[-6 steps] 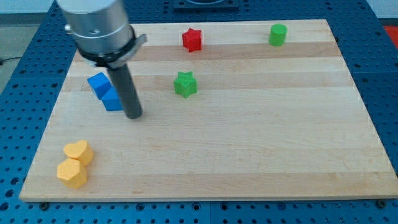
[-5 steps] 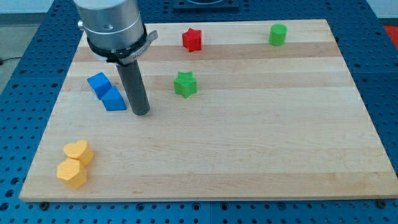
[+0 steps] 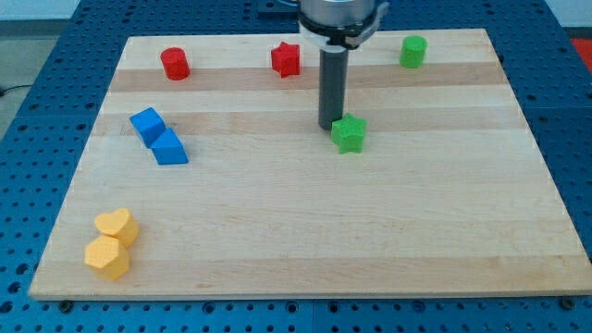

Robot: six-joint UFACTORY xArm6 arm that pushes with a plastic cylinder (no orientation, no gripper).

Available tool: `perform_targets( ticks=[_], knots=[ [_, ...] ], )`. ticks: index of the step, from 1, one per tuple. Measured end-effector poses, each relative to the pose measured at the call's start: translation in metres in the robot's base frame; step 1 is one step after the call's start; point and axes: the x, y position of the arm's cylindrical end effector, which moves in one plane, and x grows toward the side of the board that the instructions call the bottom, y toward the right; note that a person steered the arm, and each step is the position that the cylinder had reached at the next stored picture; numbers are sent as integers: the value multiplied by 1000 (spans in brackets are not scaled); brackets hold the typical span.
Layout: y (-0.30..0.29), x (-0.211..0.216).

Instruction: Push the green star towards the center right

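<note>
Your rod ends at my tip (image 3: 330, 127), a plain dark end with nothing to open or close and nothing held; it stands on the board touching, or all but touching, the upper-left edge of the green star (image 3: 350, 134), so you are in the middle of the push itself, I judge, with contact made and the block only partway to its goal. Reading from the view's left: two yellow blocks (image 3: 111, 243) sit huddled together near the bottom-left corner; two blue blocks (image 3: 158, 137) touch one another at the left middle; a red cylinder (image 3: 174, 64) stands near the top-left; a red star (image 3: 287, 59) lies near the top, just left of the rod; then comes the tip and the green star, a little right of the board's middle and slightly above it; a green cylinder (image 3: 413, 51) stands near the top right, well apart from the star. The wooden board (image 3: 444, 231) runs bare to the right of the star; the next move, as I judge it, calls for you to keep behind the star's left side and drive rightward; the tip sits rather high on the star, so the block may slip downward off it unless you centre the contact.
</note>
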Motion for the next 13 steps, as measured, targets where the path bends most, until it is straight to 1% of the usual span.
perform_targets(
  ticks=[1, 2, 3, 5, 6, 7, 8, 9, 10, 11, 12, 13],
  knots=[
    [-16, 16],
    [1, 17],
    [42, 21],
    [66, 35],
    [120, 35],
    [117, 37],
    [90, 71],
    [137, 89],
    [157, 63],
    [162, 40],
    [160, 40],
    [105, 40]
  ],
)
